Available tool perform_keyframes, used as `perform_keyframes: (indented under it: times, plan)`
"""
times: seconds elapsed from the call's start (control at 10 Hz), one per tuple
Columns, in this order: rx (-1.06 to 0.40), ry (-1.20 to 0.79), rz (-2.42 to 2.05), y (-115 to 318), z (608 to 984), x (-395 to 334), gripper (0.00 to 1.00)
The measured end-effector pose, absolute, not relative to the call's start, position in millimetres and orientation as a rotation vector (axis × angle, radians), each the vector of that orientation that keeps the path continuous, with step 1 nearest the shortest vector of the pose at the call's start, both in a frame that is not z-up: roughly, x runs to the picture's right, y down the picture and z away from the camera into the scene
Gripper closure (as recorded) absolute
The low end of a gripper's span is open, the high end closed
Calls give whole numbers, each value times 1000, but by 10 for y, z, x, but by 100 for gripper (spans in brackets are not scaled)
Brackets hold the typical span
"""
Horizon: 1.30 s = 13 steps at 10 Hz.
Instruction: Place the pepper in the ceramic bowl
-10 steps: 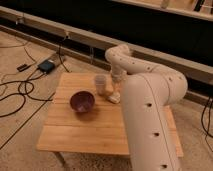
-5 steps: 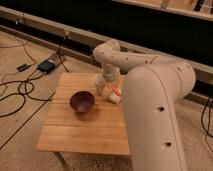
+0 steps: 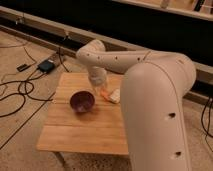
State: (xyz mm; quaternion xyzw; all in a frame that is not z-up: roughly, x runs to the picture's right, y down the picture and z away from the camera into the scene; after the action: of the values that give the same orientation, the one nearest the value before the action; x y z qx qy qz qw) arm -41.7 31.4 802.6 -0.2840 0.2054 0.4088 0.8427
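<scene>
Floor, far left: loose black cables (image 3: pixel 20 92) trail across the concrete, running up to a small black box (image 3: pixel 46 65) just beyond the table's back left corner. None of them lies on the tabletop.

Wooden table (image 3: pixel 75 132): the left edge is fully in view, the front edge all but its right part. The front half of the top is bare planks, with open room between the bowl and the front edge.

The ceramic bowl (image 3: pixel 82 101) sits left of centre on the table, upright, mouth open, dark inside. It stands well in from the left edge and nothing touches it.

The gripper (image 3: pixel 100 87) hangs just right of the bowl's rim, pointing down and well above the wood. It is clenched on the pepper (image 3: pixel 104 93), whose orange end shows at the tip. The pepper is beside the bowl, not over it, with a narrow strip of bare wood between the two.

A white block (image 3: pixel 115 96) lies on the table just right of the pepper, near it. I cannot tell whether they touch.

The arm (image 3: pixel 155 100) reaches in from the right. Its pale upper segment fills the near right of the view and hides the table's right side and right edge. The elbow bends above the table's back edge.

Floor, far right: another cable (image 3: pixel 205 112) runs down past the arm.
</scene>
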Motion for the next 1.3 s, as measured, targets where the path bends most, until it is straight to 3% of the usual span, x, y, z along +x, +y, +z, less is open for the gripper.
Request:
perform_keyframes:
  times: [1.0,1.1,1.3]
  plan:
    - [-716,335,800,690,8608,-1144,100]
    - [-728,326,792,698,8686,-1196,98]
    - [-742,319,786,709,8758,-1238,84]
